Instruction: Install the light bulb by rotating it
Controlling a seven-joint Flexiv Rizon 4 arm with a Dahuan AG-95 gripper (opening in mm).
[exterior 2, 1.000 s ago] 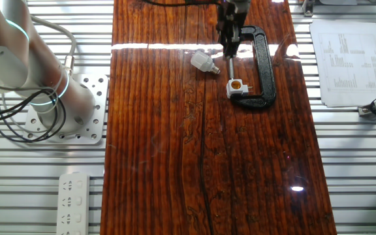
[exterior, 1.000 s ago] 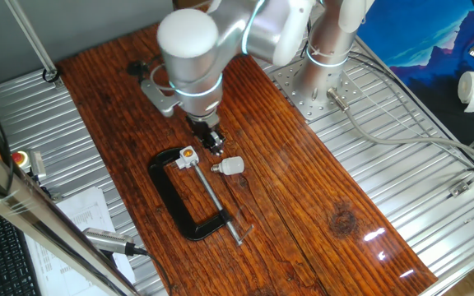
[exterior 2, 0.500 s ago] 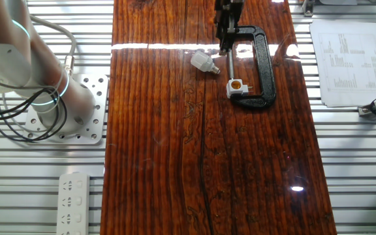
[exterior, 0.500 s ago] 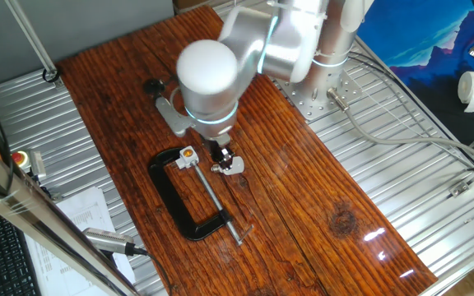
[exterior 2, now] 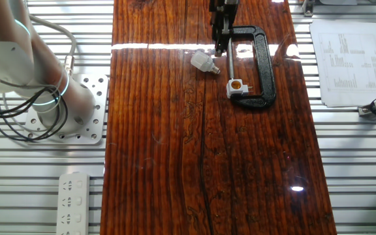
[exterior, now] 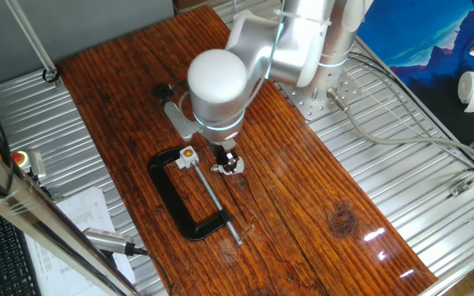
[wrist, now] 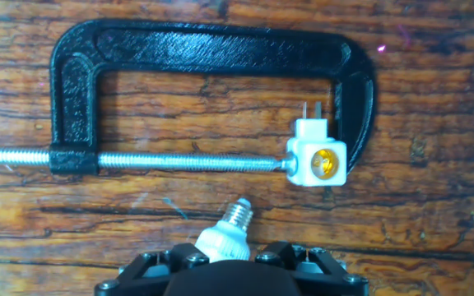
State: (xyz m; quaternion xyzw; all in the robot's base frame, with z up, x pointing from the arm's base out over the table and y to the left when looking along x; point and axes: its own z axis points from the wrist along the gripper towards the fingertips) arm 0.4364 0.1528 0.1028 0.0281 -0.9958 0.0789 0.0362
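Nearest to us in the hand view, our end effector [wrist: 230,267] fills the bottom edge as a dark body, and the light bulb [wrist: 225,234] lies just in front of it with its silvery screw base pointing away from us and slightly right. We cannot tell from any view how far the fingers stand apart, nor whether they touch the bulb; in one fixed view the end effector [exterior: 230,162] sits low over the bulb [exterior: 235,164] and hides most of it, while in the other fixed view the bulb [exterior 2: 202,62] lies on its side on the wooden bench [exterior 2: 207,163] with the end effector [exterior 2: 219,40] just beside its base end.

Beyond the bulb, we see the small white socket block [wrist: 319,159] with its orange centre facing up, apart from the bulb's base. The socket block is pinched between the threaded silver screw [wrist: 179,162] and the far jaw of the black C-clamp [wrist: 204,49], which lies flat on the bench with its long back farthest from us.

Farther off, a sheet of printed paper [exterior 2: 344,62] rests on the metal slats beside the bench, and a white power strip [exterior 2: 75,202] lies on the slats at the other side.
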